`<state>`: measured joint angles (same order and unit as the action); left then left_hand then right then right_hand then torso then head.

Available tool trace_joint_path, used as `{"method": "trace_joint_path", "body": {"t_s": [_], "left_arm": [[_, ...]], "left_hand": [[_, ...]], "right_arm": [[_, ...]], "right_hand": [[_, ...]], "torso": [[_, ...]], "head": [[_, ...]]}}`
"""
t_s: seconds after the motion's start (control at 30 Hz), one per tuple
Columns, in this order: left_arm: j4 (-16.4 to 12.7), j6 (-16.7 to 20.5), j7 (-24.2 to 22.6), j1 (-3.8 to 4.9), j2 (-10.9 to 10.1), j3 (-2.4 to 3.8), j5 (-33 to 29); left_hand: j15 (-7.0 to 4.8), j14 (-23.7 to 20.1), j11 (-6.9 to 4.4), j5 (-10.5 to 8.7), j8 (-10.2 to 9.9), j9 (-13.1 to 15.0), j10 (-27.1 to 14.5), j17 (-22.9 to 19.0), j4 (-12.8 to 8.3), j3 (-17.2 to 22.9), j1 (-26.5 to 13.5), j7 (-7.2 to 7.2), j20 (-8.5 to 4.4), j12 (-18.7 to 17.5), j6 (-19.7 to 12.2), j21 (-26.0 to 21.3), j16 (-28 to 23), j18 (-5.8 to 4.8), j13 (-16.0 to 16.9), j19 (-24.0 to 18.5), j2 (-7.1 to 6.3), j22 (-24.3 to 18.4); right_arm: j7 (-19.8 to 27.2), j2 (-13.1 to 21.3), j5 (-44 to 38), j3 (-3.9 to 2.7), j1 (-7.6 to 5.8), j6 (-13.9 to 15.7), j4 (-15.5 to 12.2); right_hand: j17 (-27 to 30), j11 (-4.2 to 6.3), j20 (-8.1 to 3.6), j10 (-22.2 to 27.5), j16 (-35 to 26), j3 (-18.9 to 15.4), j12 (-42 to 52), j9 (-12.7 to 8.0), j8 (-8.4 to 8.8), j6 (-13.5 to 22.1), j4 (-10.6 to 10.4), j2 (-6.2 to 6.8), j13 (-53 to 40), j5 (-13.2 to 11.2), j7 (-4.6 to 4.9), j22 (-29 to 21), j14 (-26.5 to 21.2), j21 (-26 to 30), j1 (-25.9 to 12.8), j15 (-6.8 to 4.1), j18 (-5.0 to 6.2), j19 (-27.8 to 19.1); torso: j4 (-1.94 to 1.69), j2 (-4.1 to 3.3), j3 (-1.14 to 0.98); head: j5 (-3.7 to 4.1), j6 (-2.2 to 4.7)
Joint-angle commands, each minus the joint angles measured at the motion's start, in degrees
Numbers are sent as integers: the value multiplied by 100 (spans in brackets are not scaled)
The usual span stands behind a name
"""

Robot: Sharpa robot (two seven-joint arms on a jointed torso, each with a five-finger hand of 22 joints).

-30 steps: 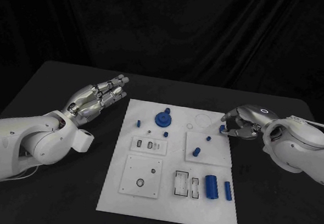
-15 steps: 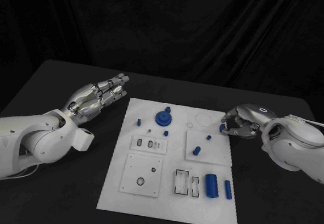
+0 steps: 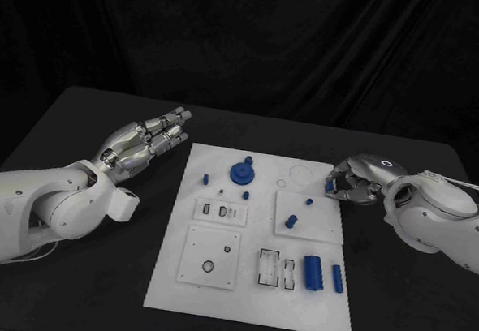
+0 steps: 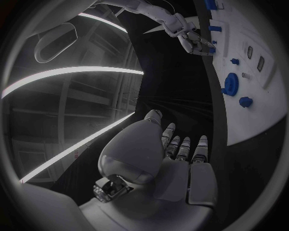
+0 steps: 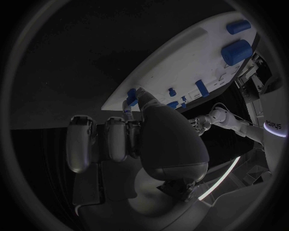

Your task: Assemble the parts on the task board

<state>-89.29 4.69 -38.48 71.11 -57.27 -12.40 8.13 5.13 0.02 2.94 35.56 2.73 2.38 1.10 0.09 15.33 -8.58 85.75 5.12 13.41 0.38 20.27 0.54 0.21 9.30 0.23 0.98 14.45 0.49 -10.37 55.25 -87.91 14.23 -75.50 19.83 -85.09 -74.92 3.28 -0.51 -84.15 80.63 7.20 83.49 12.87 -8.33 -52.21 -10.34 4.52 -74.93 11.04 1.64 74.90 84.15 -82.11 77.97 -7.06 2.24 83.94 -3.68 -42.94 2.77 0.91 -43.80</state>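
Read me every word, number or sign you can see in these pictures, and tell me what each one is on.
Robot's white body, right wrist view: a short dark wordmark, too small and turned to read for certain.
Task board and the blue part pinched by the right hand: no text.

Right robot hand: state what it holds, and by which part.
The right robot hand pinches a small blue part at the task board's right edge; which end it grips cannot be told.
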Motion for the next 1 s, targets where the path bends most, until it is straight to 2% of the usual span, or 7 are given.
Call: {"method": "trace_joint_path", "body": {"t_s": [0.03, 0.37, 0.4, 0.5, 0.63, 0.77, 1.0], "left_arm": [[-3, -85, -70, -10, 10, 4, 14], [1, -88, -64, -12, 15, 4, 14], [1, -88, -63, -12, 16, 4, 14], [2, -90, -59, -13, 12, 4, 14], [0, -91, -56, -14, 7, 4, 14], [-2, -86, -53, -16, -1, 4, 14], [9, -93, -43, -18, 5, 4, 14]], "left_hand": [[40, -2, 46, 31, 27, 9, -7, -9, 6, 42, 41, -3, 21, -8, 49, 23, -21, 104, 8, -12, -8, 2], [40, -2, 52, 31, 28, 9, -5, -9, 6, 51, 41, 4, 23, -8, 48, 24, -21, 104, 9, -11, -11, 3], [40, -2, 52, 31, 28, 9, -5, -9, 6, 51, 41, 4, 23, -8, 48, 24, -21, 104, 9, -11, -11, 3], [39, -2, 55, 30, 28, 9, -4, -9, 6, 53, 41, 6, 23, -7, 52, 25, -21, 104, 9, -11, -11, 3], [39, -2, 55, 30, 28, 9, -4, -9, 6, 53, 41, 6, 23, -7, 52, 25, -21, 104, 9, -11, -11, 3], [36, -2, 61, 30, 30, 10, 1, -9, 7, 55, 40, 10, 24, -6, 58, 26, -21, 104, 10, -9, -12, 4], [36, -2, 61, 30, 30, 10, 1, -9, 7, 55, 40, 10, 24, -6, 58, 26, -21, 104, 10, -9, -12, 4]], "right_arm": [[47, -5, -39, -4, 19, 170, 16], [95, 2, -39, -4, 35, 435, 16], [102, 5, -39, -4, 36, 485, 12], [146, 22, -39, -4, 38, 738, -25], [172, 67, -41, -4, 37, 996, -135], [132, 148, -42, -6, 20, 1249, -483], [58, 70, -44, -8, -66, 1328, -1222]], "right_hand": [[-209, 5, -23, -335, 37, -23, 12, 66, -79, -108, 16, -13, -871, 26, -3, 1264, 379, 8, 61, -26, -37, 277], [-169, 22, -33, -333, 36, 58, 23, 391, -310, -395, 83, -195, -870, 466, -31, 1263, 368, 9, 152, -39, -36, 273], [-169, 23, -33, -333, 37, 66, 23, 408, -324, -416, 89, -211, -869, 494, -30, 1264, 368, 7, 159, -39, -37, 274], [-151, 17, -35, -338, 40, 129, 39, 568, -419, -546, 162, -299, -878, 862, -22, 1265, 365, 0, 211, -36, -38, 275], [-142, 5, -30, -338, 40, 138, 37, 617, -442, -576, 185, -304, -874, 949, -6, 1266, 364, -2, 217, -32, -39, 276], [-136, -13, -25, -338, 40, 126, 40, 644, -435, -562, 181, -279, -876, 1015, 27, 1267, 364, -6, 185, -21, -40, 278], [-125, -33, -15, -344, 38, 109, 56, 665, -417, -539, 165, -250, -890, 1051, 45, 1269, 363, -13, 134, -9, -42, 281]], "torso": [[3, 2, 3], [0, 4, 1], [-1, 3, 1], [3, 3, -1], [6, 4, 0], [0, 2, 2], [3, -2, 11]], "head": [[5, -3], [1, -20], [-1, -24], [-20, -26], [-38, -33], [-89, -46], [-128, -162]]}}
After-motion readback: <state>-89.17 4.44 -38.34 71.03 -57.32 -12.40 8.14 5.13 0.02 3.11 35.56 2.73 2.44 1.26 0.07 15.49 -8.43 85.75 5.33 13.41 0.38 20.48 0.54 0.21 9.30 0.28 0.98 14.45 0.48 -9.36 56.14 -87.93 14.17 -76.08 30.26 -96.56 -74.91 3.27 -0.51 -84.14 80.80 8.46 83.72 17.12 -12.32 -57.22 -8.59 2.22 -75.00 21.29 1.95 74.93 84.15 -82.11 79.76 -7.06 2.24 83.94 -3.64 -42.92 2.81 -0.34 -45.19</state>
